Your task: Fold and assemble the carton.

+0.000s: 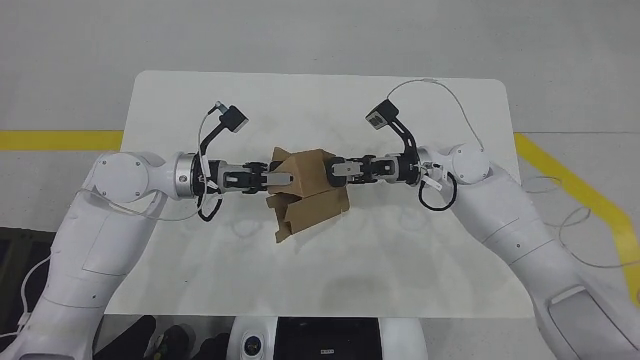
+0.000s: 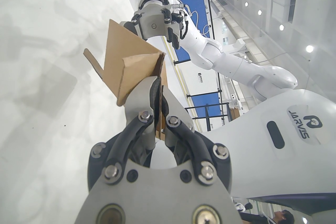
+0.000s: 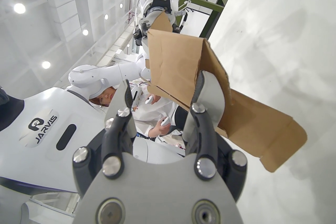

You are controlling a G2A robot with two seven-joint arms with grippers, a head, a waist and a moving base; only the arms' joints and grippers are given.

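Because the carton [image 1: 305, 192] overlaps both fingertips from above, the wrist views tell more: the left gripper [image 2: 157, 93] pinches a cardboard edge, and the right gripper [image 3: 164, 80] stands spread (one finger just beside a panel). One carton, partly folded, sits between two grippers over the table [image 1: 420, 260]; whether it touches the table is unclear.
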